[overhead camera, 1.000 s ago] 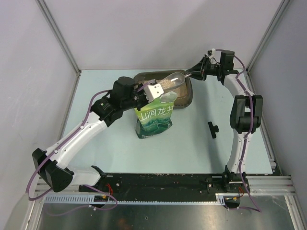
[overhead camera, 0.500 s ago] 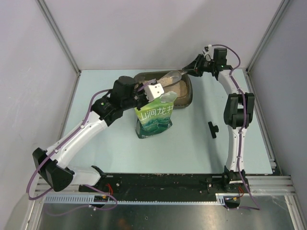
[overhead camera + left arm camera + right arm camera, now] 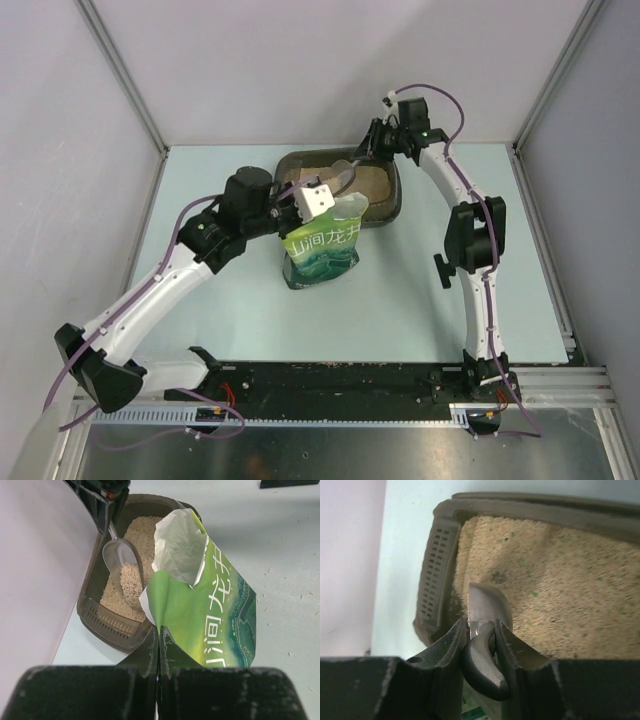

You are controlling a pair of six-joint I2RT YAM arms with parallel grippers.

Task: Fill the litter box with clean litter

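The dark brown litter box lies at the back of the table with beige clean litter in it. A green pouch stands in front of it, mouth open. My left gripper is shut on the pouch's top edge. My right gripper is shut on the dark handle of a silver scoop. The scoop hangs tilted over the box's middle, some litter in its bowl. In the right wrist view litter covers the box floor inside the slotted wall.
A small black part lies on the table to the right of the pouch. A few loose granules are scattered on the table. Enclosure walls close in the back and both sides, close behind the box.
My right arm has swung left, carrying the scoop from the box's right half to over its middle. My left arm has shifted slightly left, still holding the pouch.
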